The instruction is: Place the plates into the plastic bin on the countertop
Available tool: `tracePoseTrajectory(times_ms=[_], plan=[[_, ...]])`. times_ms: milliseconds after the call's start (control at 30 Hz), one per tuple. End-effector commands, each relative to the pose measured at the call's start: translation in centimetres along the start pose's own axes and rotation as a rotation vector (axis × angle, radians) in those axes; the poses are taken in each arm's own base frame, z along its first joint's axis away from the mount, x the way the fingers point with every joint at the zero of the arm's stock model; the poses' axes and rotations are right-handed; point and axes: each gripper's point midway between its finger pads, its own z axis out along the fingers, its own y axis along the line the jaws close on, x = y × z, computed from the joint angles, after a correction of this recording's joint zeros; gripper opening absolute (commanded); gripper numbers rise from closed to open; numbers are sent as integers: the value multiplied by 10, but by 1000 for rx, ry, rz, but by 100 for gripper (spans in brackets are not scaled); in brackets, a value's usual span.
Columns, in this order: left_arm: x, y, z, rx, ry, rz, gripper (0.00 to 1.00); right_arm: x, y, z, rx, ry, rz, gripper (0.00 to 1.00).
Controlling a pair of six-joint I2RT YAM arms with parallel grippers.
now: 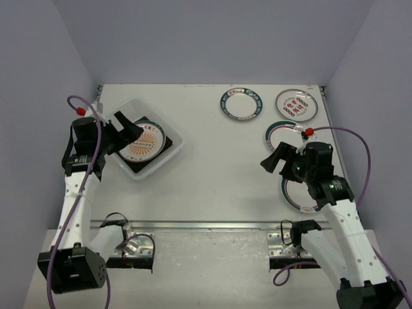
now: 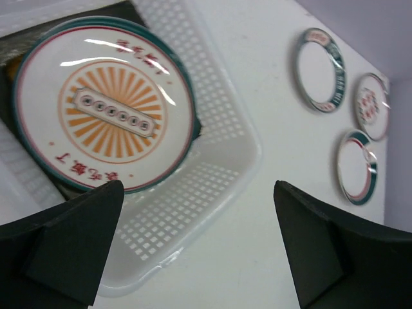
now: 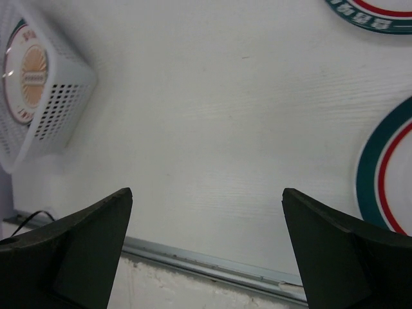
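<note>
The clear plastic bin (image 1: 145, 168) sits at the left of the white countertop (image 1: 212, 167). In it lies an orange sunburst plate (image 1: 143, 145) on top of a dark square plate (image 2: 129, 9). My left gripper (image 1: 131, 129) is open and empty above the bin's edge; in the left wrist view (image 2: 198, 187) the bin's corner (image 2: 212, 193) lies between its fingers. Two round plates (image 1: 242, 104) (image 1: 297, 104) lie at the back right, a third (image 1: 283, 134) just in front of them. A fourth (image 1: 299, 193) lies partly under my right arm. My right gripper (image 1: 273, 159) is open and empty above bare countertop.
The metal front edge (image 3: 212, 264) of the countertop runs below my right gripper (image 3: 206, 192). The nearest plate's green and red rim (image 3: 386, 187) is at its right. Walls close the table on the left, back and right.
</note>
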Motion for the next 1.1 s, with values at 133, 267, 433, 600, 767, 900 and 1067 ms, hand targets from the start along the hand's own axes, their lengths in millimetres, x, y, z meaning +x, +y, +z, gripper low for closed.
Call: tracePoseTrajectory(times_ms=[133,267,433,600,767,900,1067], plan=[[52,-56,-50,392,-72,214,100,-10,-72,22,375,-68,120,99],[51,-63,-61,411,-119,229,100,7,-60,35,277,-53,279,99],[60,-62,-54,406,-74,217,100,4,-82,31,361,-171,365,99],[63,-62,-51,400,-56,210,100,11,-51,52,132,-138,343,99],[64,-63,-52,407,-54,212,100,5,-3,76,-180,-115,368,99],[71,-67,-50,421,-23,216,100,-19,23,110,-222,-103,407,99],[73,-65,-46,408,-1,211,100,-31,31,180,-103,-107,634,97]])
